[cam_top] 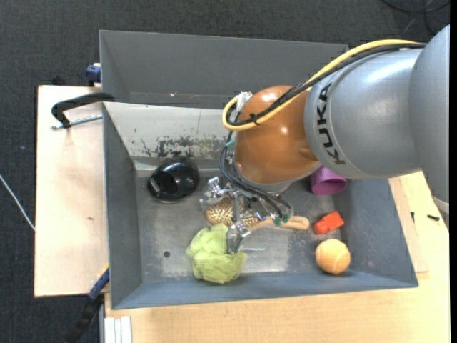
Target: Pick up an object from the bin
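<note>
My gripper [235,236] hangs low over the middle of the bin floor, its metal fingers pointing down at the right edge of a crumpled light-green cloth [213,255]. Just left of the fingers lies a brown woven, speckled thing [220,211], partly hidden by the gripper. A tan wooden stick-like piece [294,223] lies right of the fingers.
A black rounded object [173,179] sits at the back left. On the right side lie a purple cup [328,182], a small orange-red block [328,224] and a yellow-orange ball [333,256]. The arm with its orange cover looms over the bin's centre and right.
</note>
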`<state>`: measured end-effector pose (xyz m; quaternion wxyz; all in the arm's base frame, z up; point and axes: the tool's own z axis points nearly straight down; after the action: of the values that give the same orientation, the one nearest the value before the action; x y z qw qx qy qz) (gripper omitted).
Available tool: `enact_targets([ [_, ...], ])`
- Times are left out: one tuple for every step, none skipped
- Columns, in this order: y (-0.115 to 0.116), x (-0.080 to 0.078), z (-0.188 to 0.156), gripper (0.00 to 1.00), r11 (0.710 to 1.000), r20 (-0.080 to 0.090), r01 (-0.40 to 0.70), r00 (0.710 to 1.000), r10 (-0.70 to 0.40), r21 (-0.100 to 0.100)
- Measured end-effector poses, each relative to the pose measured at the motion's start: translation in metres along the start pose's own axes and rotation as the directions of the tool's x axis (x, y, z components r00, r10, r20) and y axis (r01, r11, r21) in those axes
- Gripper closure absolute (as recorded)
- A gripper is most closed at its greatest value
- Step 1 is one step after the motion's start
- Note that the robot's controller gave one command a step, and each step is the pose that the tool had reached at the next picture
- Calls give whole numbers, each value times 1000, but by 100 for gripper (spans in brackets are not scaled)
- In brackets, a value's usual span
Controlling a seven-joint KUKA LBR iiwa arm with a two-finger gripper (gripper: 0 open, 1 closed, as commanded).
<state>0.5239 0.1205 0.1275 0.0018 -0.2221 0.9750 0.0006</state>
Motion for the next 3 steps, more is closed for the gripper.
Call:
enact_targets([
  [4, -15, 0, 0, 971, 2, 238, 971, -238, 2],
  [8, -8, 46, 0, 901, 3, 433, 901, -433, 11],
  [12, -25, 53, 100, 759, -2, 652, 759, -652, 6],
])
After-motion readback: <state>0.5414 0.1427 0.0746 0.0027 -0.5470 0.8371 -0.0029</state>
